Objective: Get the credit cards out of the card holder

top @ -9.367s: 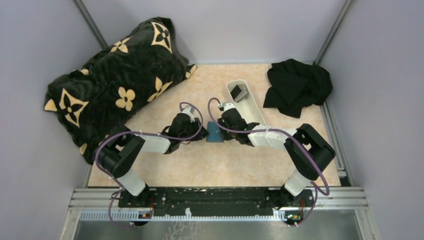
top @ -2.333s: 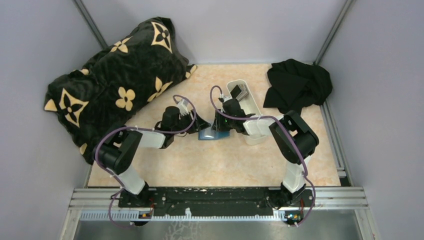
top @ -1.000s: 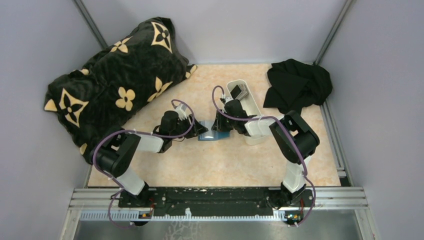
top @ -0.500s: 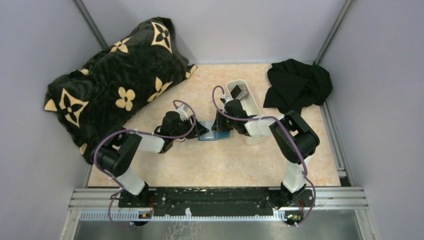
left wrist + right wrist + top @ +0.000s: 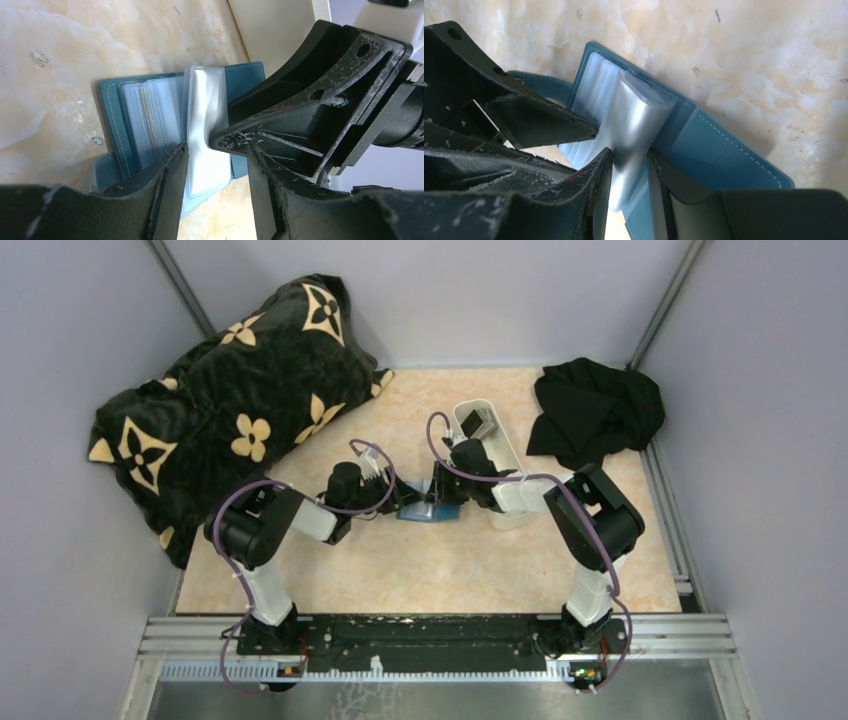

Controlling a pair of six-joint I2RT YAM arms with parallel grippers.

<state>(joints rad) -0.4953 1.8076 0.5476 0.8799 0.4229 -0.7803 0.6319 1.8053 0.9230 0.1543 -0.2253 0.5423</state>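
Mid-tabletop (image 5: 450,560), card holder (image 5: 724,155) lies open; right fingers (image 5: 599,195) pinch clear sleeve (image 5: 629,125) upright, left fingers (image 5: 167,195) apart, straddling it, likely to open its pocket.

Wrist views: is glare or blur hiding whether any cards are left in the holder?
Left wrist: the raised clear sleeve shines white, so its contents are unreadable; near jaws soft. Right wrist: the sleeve has a silvery sheen, jaws dark and blurred. Top external: even light, no glare, but the card holder is small and partly covered.
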